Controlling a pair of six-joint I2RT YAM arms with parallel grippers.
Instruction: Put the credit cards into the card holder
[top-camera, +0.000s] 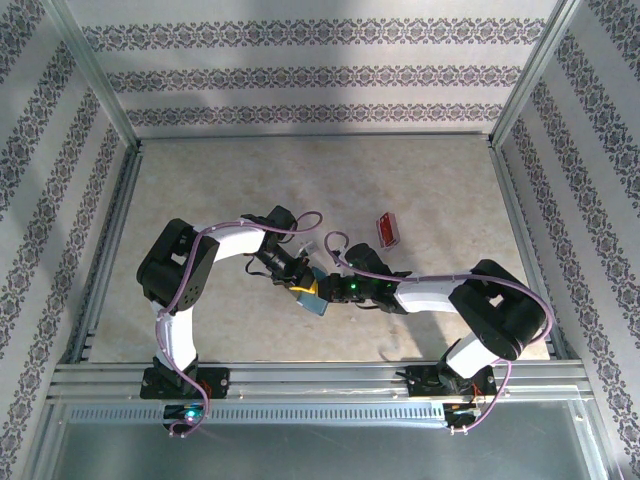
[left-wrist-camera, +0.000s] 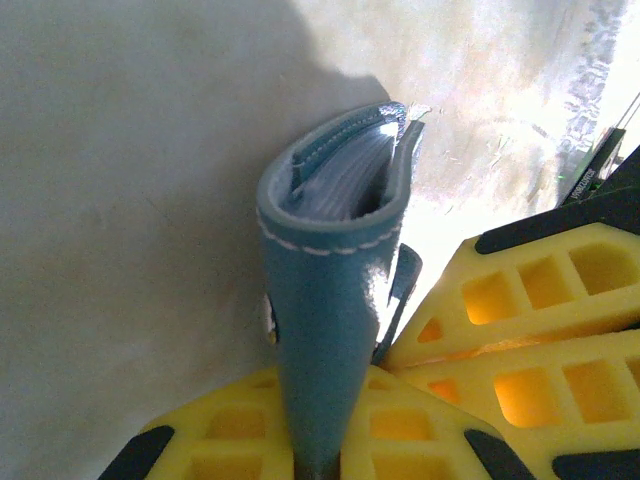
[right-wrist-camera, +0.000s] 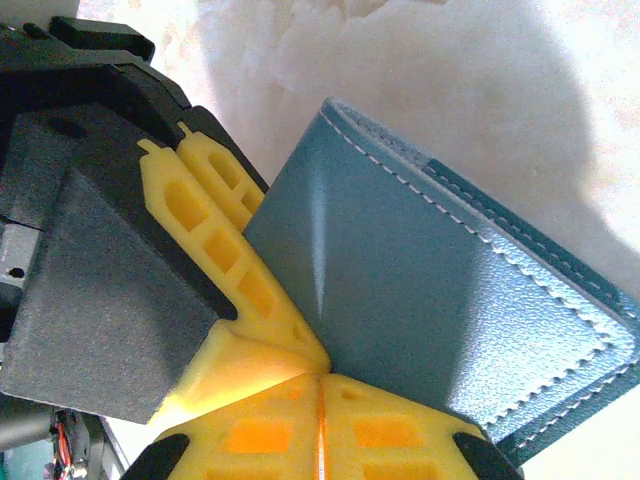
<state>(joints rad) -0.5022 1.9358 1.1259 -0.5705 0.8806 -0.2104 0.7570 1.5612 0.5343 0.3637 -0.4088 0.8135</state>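
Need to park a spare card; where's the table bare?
Bare: the table's far half below the back wall, widest far left. Crowded: the middle, where left end effector and right end effector meet at the card holder, credit card just beyond.

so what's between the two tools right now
The blue wallet, folded. The left tool and the right tool both pinch it, as both wrist views show.

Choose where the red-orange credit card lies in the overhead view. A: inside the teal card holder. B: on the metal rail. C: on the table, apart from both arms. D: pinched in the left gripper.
C: the credit card lies on the bare table, well clear of the card holder.
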